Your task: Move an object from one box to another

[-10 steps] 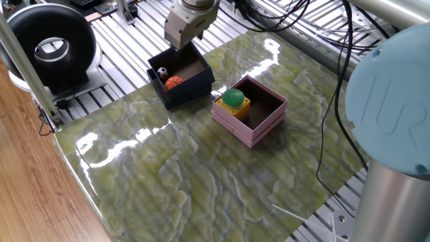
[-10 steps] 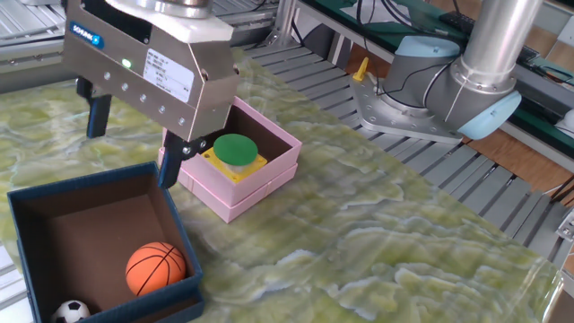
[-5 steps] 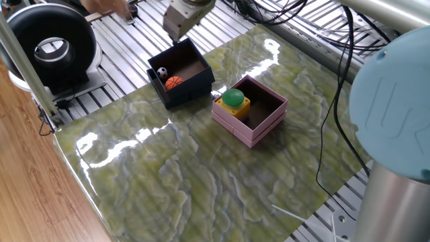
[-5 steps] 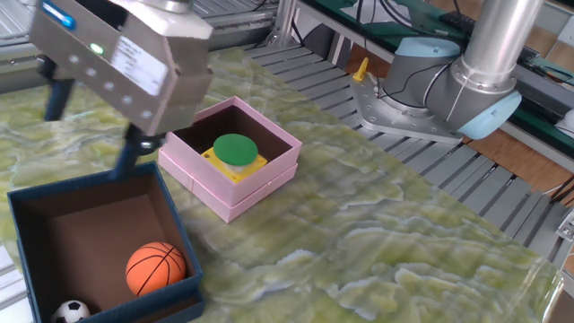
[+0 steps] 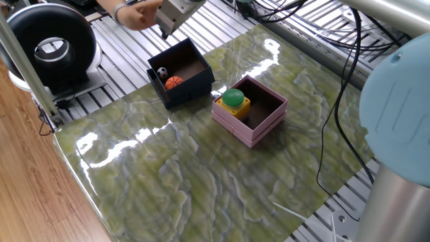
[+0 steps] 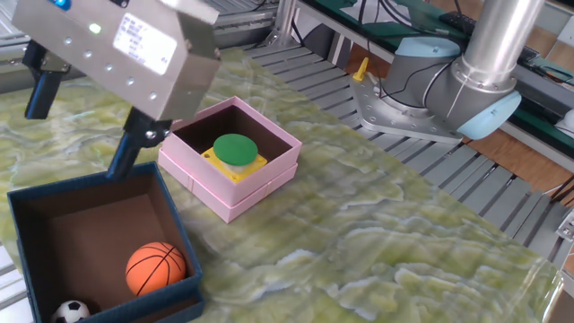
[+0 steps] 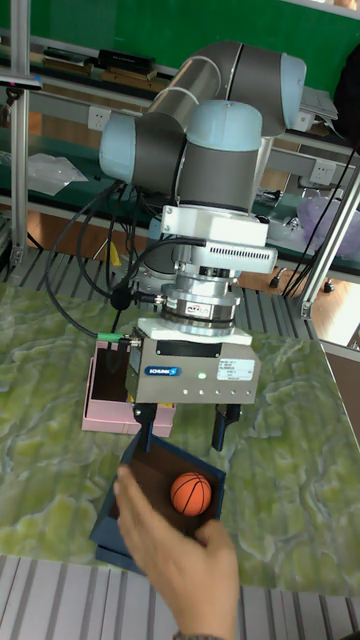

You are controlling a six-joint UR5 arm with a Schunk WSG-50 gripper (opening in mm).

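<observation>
The dark navy box holds an orange basketball and a small soccer ball. My gripper hangs open and empty above this box, fingers apart, clear of the rim. In the other fixed view the gripper fills the upper left. The basketball lies on the brown floor with the soccer ball beside it. The pink box stands right next to the navy one. It holds a green-topped yellow block.
A person's hand reaches over the navy box's front rim; the same hand shows beside the gripper. A black round device stands off the table's far left. Cables trail along the right side.
The gripper has risen and drawn back from the navy box, staying open. A person's hand has come in beside it. The balls and the green-topped block have not moved.
</observation>
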